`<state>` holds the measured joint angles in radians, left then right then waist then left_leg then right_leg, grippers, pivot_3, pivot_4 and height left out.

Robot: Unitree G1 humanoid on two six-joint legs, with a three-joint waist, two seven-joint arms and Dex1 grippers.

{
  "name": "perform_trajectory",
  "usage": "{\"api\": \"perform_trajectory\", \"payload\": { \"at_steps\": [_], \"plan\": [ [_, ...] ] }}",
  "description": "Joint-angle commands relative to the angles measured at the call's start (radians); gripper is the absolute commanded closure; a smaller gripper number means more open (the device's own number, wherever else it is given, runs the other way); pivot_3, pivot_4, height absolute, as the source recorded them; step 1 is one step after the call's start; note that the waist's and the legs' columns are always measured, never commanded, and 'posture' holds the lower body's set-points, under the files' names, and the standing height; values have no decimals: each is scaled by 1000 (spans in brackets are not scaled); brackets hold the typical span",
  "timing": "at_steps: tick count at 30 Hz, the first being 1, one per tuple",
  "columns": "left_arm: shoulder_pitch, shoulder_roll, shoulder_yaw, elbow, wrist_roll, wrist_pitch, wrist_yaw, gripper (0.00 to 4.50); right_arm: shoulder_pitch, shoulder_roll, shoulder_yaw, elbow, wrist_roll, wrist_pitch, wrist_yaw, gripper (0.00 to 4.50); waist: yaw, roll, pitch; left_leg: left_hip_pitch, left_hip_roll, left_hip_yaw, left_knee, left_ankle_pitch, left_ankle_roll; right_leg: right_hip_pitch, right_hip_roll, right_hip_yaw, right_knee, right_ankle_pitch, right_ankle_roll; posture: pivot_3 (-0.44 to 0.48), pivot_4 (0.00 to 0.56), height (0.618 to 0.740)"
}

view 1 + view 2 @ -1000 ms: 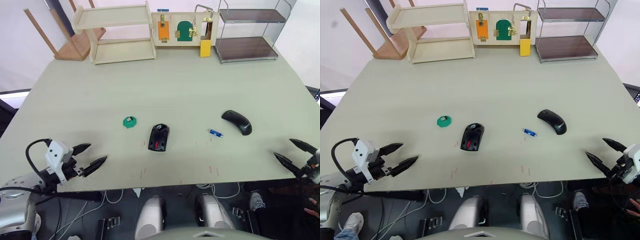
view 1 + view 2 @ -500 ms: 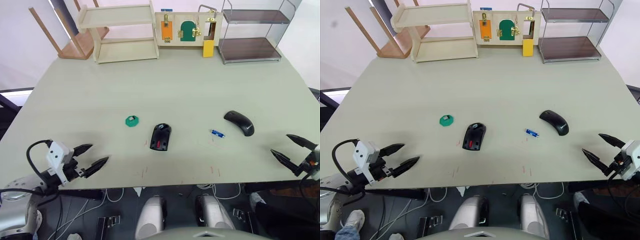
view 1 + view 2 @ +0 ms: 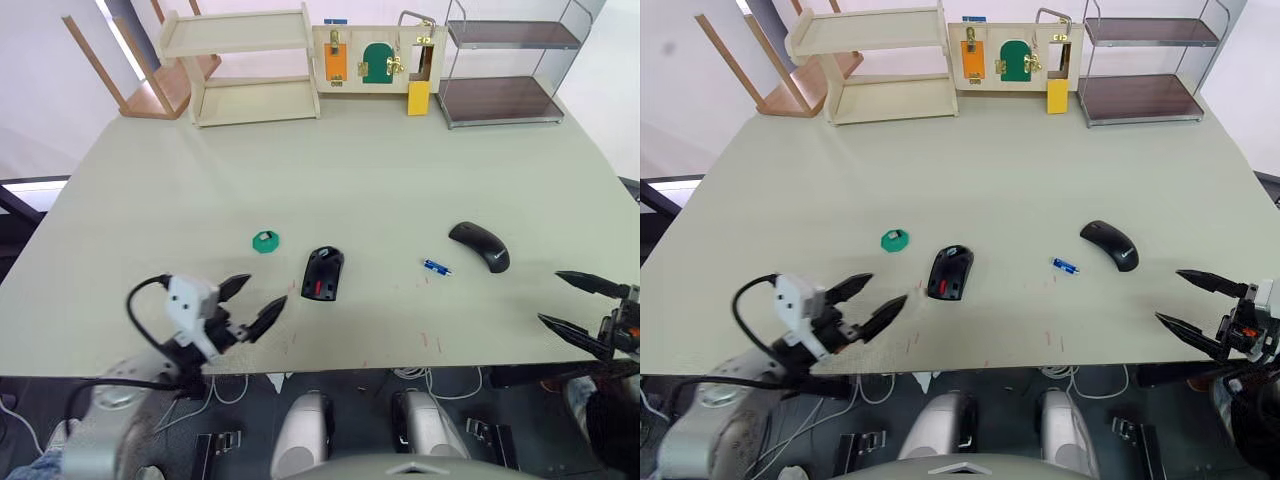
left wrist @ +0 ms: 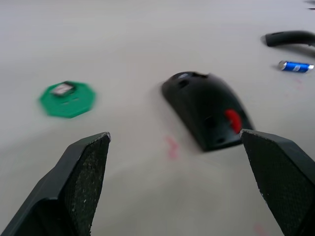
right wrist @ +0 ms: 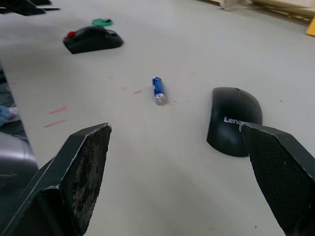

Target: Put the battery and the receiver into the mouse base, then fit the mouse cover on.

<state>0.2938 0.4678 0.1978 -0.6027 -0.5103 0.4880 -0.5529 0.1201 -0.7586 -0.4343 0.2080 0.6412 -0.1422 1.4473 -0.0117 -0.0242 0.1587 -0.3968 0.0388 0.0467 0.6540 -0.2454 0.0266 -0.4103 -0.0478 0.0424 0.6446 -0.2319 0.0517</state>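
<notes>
Left eye view gives me the table (image 3: 400, 160) with the base (image 3: 323, 274) near the middle of its front edge, the battery (image 3: 434, 267) to its right and the cover (image 3: 479, 246) further right. My left gripper (image 3: 252, 303) hangs wide and empty just left of the base. My right gripper (image 3: 574, 302) is wide at the front right edge, near the cover.

Open black mouse base (image 3: 323, 274), blue battery (image 3: 434, 267) lying flat, glossy mouse cover (image 3: 479, 245) alongside

Left gripper (image 3: 252, 303) — 2 pointed black fingers on a white block with a black looping cable, silver forearm.
</notes>
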Motion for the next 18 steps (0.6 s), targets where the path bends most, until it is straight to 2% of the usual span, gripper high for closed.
{"api": "perform_trajectory", "payload": {
  "at_steps": [1,7,18],
  "plan": [
    [-26,-30,-49,-102,24,67,117,0,-19,-19,-26,9,37,7,58,117,0,0,0,0,0,0,0,0,0,0,0,0,0,0,0,0,150,740],
    [-117,-120,-207,-129,151,162,316,0,-46,-27,-26,67,26,0,112,117,1,1,-1,1,-1,-1,1,0,0,1,2,0,0,0,0,0,150,740],
    [-248,-273,-336,-73,267,257,493,0,-69,-53,-32,147,29,-14,167,117,2,1,0,0,-1,-2,3,0,0,2,2,1,0,1,1,0,150,740]
  ]
}}
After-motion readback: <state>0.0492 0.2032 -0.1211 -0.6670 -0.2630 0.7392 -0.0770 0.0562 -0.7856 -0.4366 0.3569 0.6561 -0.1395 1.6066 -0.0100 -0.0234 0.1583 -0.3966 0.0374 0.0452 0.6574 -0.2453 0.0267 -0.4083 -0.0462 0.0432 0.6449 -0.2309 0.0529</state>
